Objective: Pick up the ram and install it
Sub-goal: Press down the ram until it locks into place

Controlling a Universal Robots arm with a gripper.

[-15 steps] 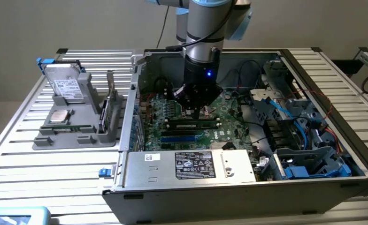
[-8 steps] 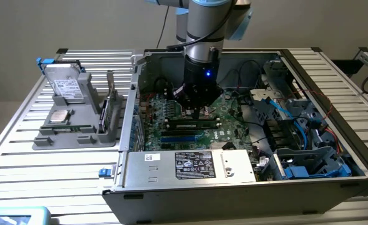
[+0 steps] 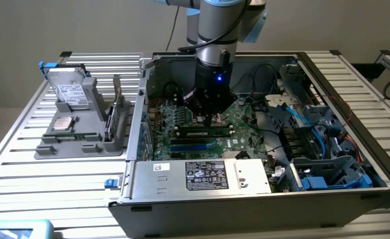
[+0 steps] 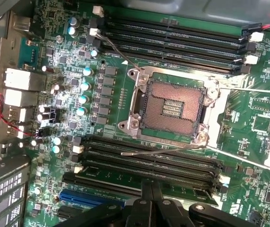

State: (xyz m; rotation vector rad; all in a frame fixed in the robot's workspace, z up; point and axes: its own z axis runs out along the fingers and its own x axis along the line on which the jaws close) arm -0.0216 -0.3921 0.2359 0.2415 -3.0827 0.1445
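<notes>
Green ram (image 3: 204, 132) sits in a motherboard slot (image 4: 149, 172) directly beneath the closed gripper (image 3: 207, 118), which presses on it; uneven pressure could, I judge, leave one end unlatched or stress the motherboard (image 4: 248, 127).

The desk (image 3: 22, 169) is built of ribbed aluminium profiles with a matt silver finish. The computer case (image 3: 248, 209) is sheet metal, dull grey outside. The power supply (image 3: 202, 175) has a bare metal housing carrying a printed paper label. The motherboard (image 4: 248, 94) is a green board with a slight sheen; its memory slots (image 4: 172, 42) are black plastic with white plastic latches. The CPU socket (image 4: 171, 106) has a polished metal frame around a fine coppery pin field. The hand (image 3: 208, 105) is matt black. The parts tray (image 3: 82, 144) is matt grey plastic. The arm (image 3: 215, 30) has smooth grey metal tubing.
</notes>
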